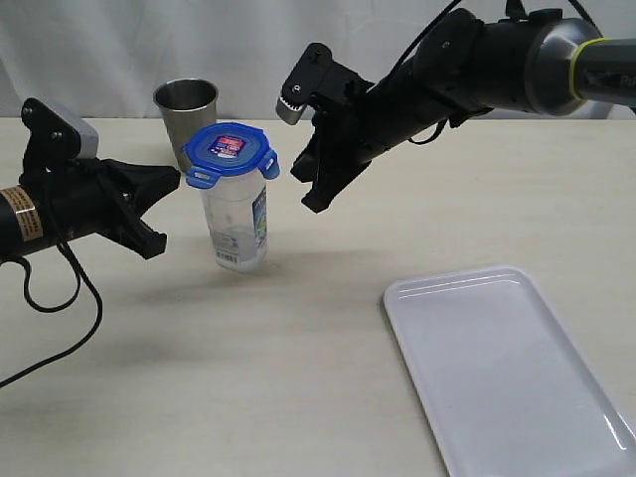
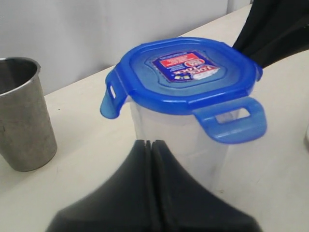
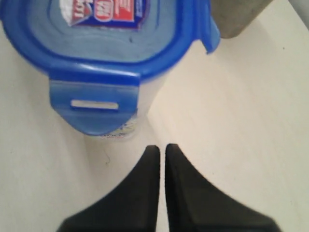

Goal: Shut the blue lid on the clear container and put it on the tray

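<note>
**A:** Where's the lid (image 1: 231, 152)?

**B:** On the container (image 1: 237, 227), left of centre in the exterior view. It sits a bit tilted and the tabs flare outward, so I'd say it's not latched.

**A:** Grippers?

**B:** Both clenched, holding nothing. The left gripper (image 2: 152, 145) points at the container wall below the lid, close but apart. The right gripper (image 3: 161, 147) hangs just beside the right-hand tab, not touching.

**A:** Risks?

**B:** The container's tall and narrow. If you press a tab from one side only, it'll likely tip or skid, so brace the far side. The cup (image 1: 186, 109) stands just behind, and a shove toward the top of the frame knocks it. If you lift with the tabs loose, the lid may pop off before the tray (image 1: 517, 368) at lower right, well apart.
</note>
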Available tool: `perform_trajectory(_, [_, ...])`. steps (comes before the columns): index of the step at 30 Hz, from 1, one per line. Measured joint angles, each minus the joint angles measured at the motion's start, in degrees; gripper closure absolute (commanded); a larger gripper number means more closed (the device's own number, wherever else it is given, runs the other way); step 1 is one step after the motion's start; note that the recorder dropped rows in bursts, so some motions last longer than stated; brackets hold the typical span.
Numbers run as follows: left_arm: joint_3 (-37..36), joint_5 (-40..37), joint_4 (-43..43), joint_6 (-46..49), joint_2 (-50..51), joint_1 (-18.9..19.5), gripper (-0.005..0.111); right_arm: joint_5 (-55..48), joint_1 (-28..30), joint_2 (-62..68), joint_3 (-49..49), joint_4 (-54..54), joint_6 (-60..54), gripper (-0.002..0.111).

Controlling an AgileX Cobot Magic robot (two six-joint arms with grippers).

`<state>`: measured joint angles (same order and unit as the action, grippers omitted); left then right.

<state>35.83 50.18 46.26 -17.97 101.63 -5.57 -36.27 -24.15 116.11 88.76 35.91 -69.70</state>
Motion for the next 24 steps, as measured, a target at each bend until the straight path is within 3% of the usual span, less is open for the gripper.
perform_trajectory(18, [0.00, -1.56, 5.61, -2.72, -6.32, -0.34, 0.107, -0.21, 0.60, -3.44, -0.09, -2.40, 6.08, 0.104])
perform_trajectory(24, [0.00, 2.24, 10.75, -5.00, -6.38, -0.34, 0.107, -0.59, 0.60, -3.44, -0.09, -2.40, 6.19, 0.104])
